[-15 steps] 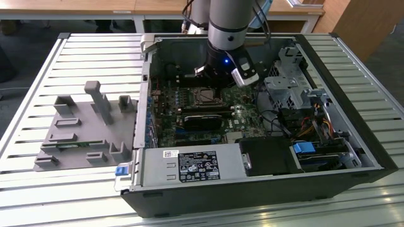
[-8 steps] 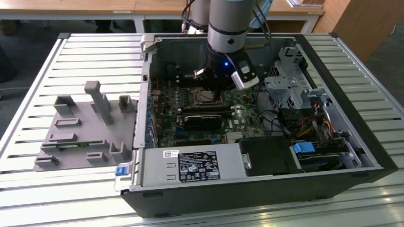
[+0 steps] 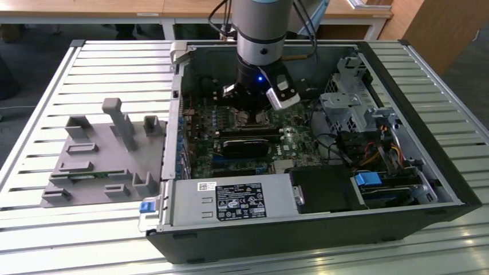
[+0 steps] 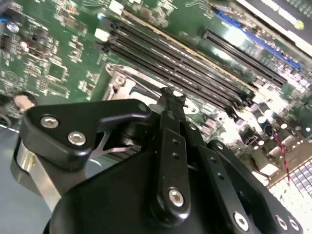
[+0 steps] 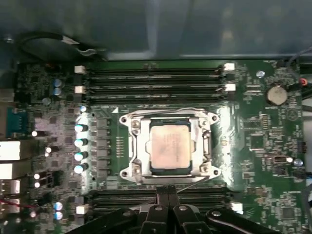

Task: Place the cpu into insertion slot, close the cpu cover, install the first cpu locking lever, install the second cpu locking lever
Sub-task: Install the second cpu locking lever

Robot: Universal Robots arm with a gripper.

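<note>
In the first wrist view, the cpu [image 5: 169,146], a dull silver-tan square, lies flat in the insertion slot [image 5: 168,171] on the green board. The cpu cover [image 5: 205,146], a silver frame, lies down around it. A thin wire lever [image 5: 195,181] runs along the socket side nearest my fingertips, and another [image 5: 165,111] runs along the opposite side. My gripper [image 5: 165,189] hovers at that near edge with its black fingers pressed together. The second wrist view has the gripper [image 4: 170,95] just over the silver frame [image 4: 126,83]. In the exterior view the gripper [image 3: 249,112] is down inside the computer case above the socket.
Long black memory slots [image 5: 156,80] flank the socket on both sides. A coin battery [image 5: 276,95] and a row of capacitors [image 5: 80,142] stand nearby. Case walls, a drive cage [image 3: 347,112], cables and the power supply [image 3: 229,200] surround the board. A grey fixture [image 3: 107,154] sits on the slatted table.
</note>
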